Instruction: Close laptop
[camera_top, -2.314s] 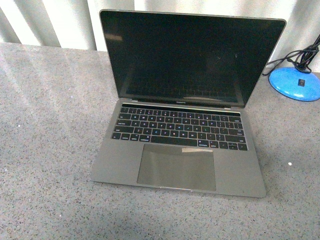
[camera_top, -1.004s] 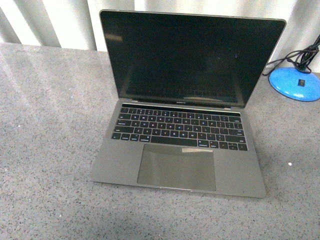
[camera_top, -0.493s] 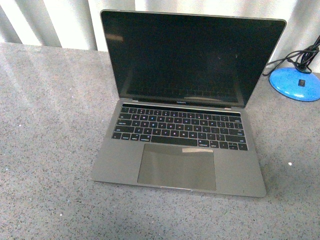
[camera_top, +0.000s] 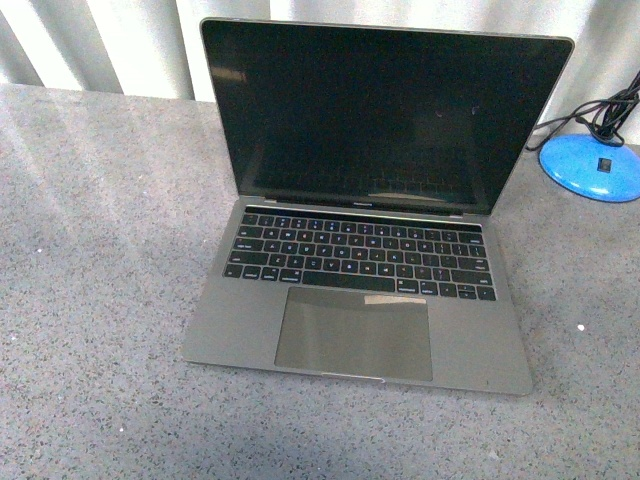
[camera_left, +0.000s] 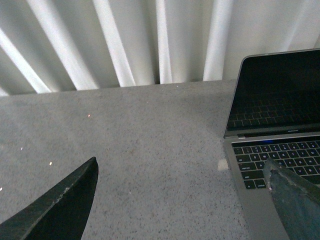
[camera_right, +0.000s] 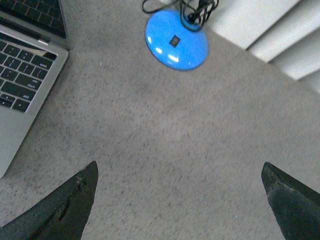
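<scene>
The laptop (camera_top: 360, 300) is a slim grey metal one with black keys and a large trackpad. It stands open on the speckled grey table (camera_top: 100, 300), with its black screen (camera_top: 385, 110) upright and facing me. Neither arm shows in the front view. My left gripper (camera_left: 182, 167) is open and empty above the table, beside the laptop's left side (camera_left: 280, 150). My right gripper (camera_right: 180, 167) is open and empty above the table, beside the laptop's right edge (camera_right: 25, 75).
A blue round base (camera_top: 592, 167) with a black cable (camera_top: 600, 110) sits at the back right of the table, also in the right wrist view (camera_right: 176, 40). White pleated curtains (camera_top: 120, 45) hang behind the table. A small white speck (camera_left: 223, 164) lies by the laptop.
</scene>
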